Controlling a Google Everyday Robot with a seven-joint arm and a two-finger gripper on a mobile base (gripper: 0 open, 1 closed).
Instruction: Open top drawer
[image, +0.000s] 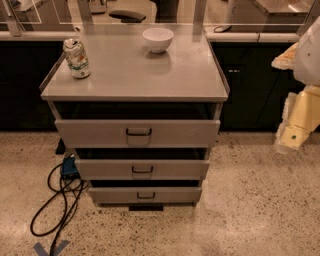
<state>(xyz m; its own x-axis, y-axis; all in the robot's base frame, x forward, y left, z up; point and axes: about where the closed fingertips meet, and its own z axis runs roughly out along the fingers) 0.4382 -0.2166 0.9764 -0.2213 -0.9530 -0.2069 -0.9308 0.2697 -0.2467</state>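
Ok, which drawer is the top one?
Find the grey metal cabinet with a can and white bowl on top; the robot's hand is at the picture's right edge. The top drawer sits just under that top. It's wider and taller-fronted than the middle drawer and bottom drawer.

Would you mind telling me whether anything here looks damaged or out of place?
The can at the left of the cabinet top looks dented. A cable lies looped on the floor beside it. The gripper hangs at the right, away from the top drawer.
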